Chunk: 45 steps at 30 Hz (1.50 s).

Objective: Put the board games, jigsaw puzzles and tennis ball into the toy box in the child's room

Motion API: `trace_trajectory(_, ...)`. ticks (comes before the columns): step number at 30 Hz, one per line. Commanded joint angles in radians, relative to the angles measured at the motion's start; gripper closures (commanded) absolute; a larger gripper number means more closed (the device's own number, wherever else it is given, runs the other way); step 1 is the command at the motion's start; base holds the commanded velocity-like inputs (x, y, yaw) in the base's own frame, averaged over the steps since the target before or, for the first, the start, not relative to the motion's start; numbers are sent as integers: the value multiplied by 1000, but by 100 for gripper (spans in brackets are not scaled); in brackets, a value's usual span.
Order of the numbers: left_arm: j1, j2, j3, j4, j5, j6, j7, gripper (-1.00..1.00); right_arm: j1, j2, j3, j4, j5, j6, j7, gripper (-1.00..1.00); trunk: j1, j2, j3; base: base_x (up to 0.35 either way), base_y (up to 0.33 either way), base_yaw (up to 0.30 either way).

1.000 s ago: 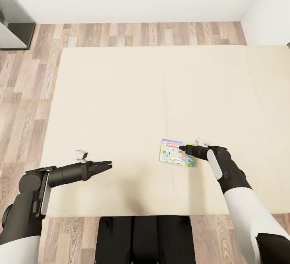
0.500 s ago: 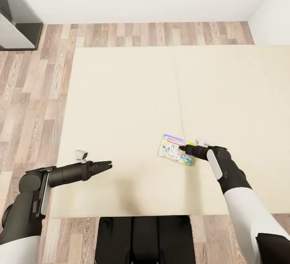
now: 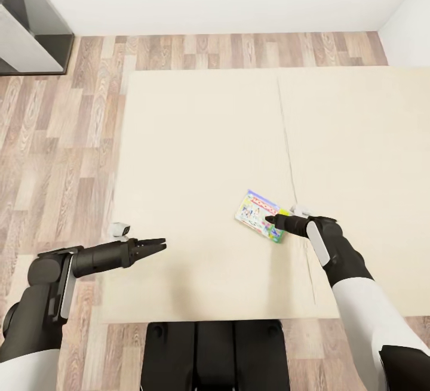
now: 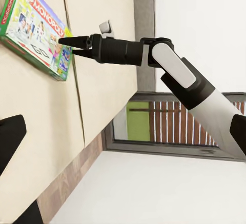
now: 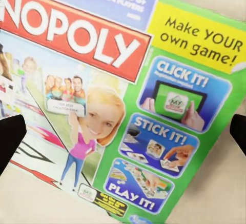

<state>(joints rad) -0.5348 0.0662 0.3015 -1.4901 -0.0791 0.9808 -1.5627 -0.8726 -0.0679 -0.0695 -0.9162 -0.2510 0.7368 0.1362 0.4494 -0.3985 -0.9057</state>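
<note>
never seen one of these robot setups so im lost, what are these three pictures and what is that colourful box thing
It is a simulated two-armed robot. The head view looks down from its head over a beige bed on a wooden floor. The other two views come from cameras near each gripper. The colourful box is a Monopoly board game lying flat on the bed. The right gripper is at the box's edge; its wrist view shows the lid close up with a dark fingertip at each side, so it looks open and holds nothing yet. The left gripper hovers apart over the bed, empty and open.
</note>
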Motion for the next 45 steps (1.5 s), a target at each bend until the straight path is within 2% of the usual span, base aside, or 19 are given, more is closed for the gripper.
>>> trace_trajectory(1,-1,0,1,0,-8,10,-8,-100,0,0,-3,-1,3,6,7,-100,1,-2,-1,0,230,0)
trace_trajectory(33,-1,0,2,0,-10,10,-8,-100,0,0,-2,-3,2,5,7,-100,1,-2,-1,-7,49,0)
trace_trajectory(45,-1,0,1,0,-9,10,-8,-100,0,0,-2,-3,3,6,7,-100,1,-2,-1,0,199,0)
